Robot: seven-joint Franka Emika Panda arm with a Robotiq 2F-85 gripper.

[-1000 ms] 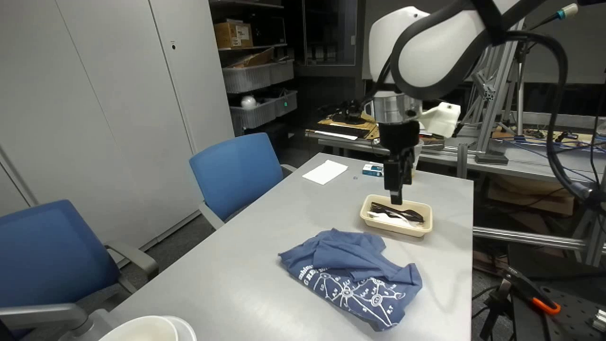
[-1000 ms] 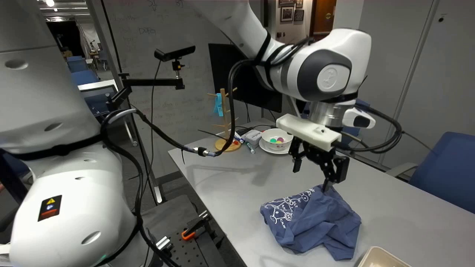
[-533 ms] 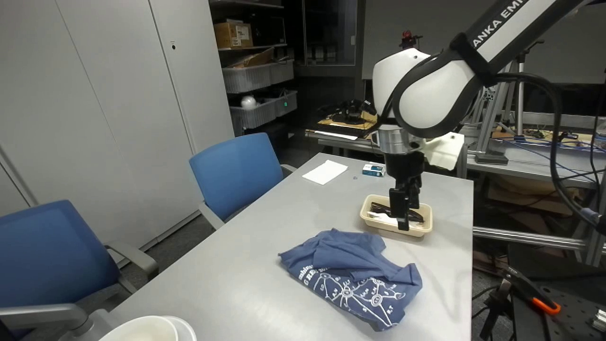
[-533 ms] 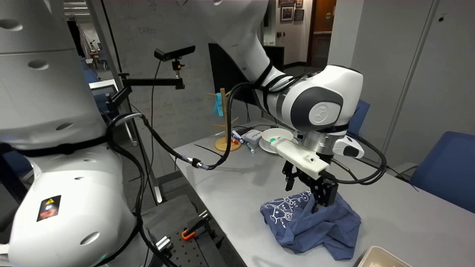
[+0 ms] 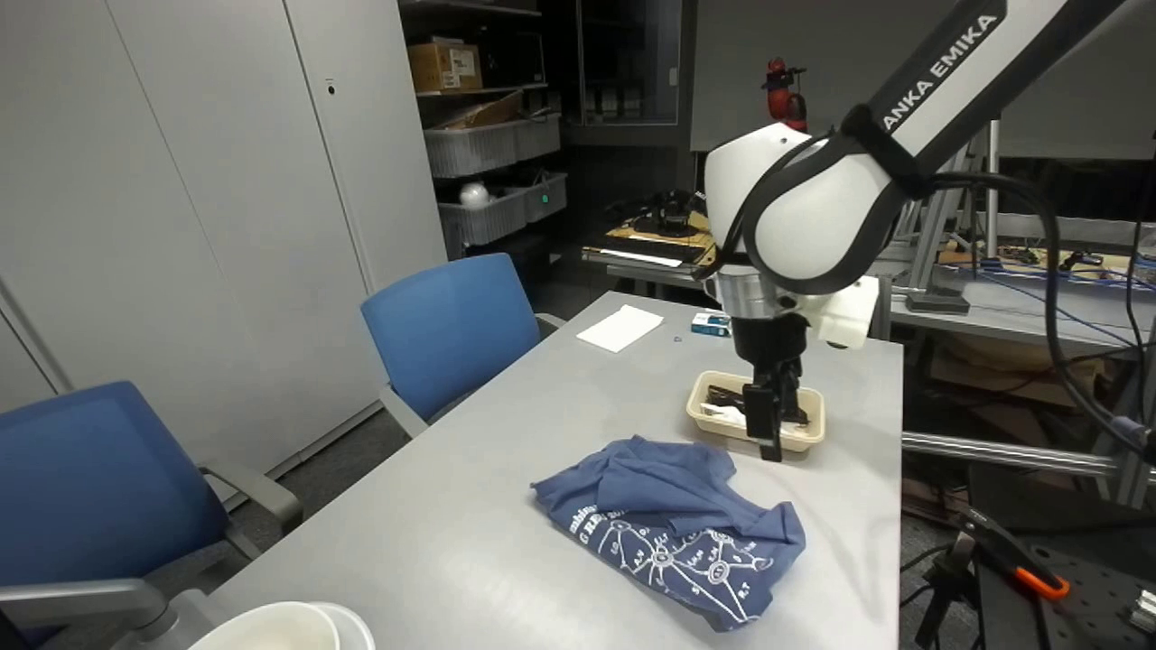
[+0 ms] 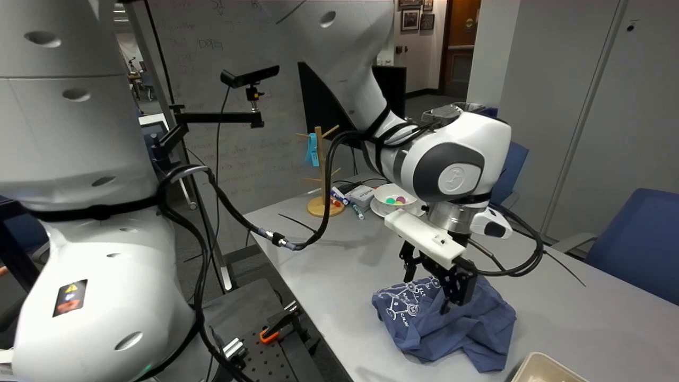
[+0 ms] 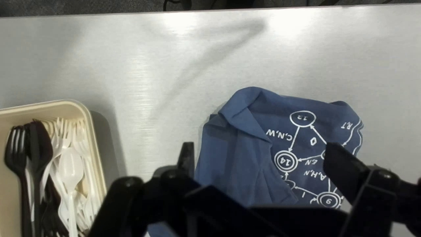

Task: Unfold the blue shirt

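Blue cloth shirt, white-printed: bunched and partly folded over on the grey counter | gripper: spread wide above the shirt | cream tray of black and white cutlery: just beside the shirt | blue chairs: along the counter's edge

White glare on the table beyond the blue shirt in the wrist view, soft shadow near the shirt, dark blurred gripper before it

Blue chairs beside a grey table; dark floor, scribbled whiteboard
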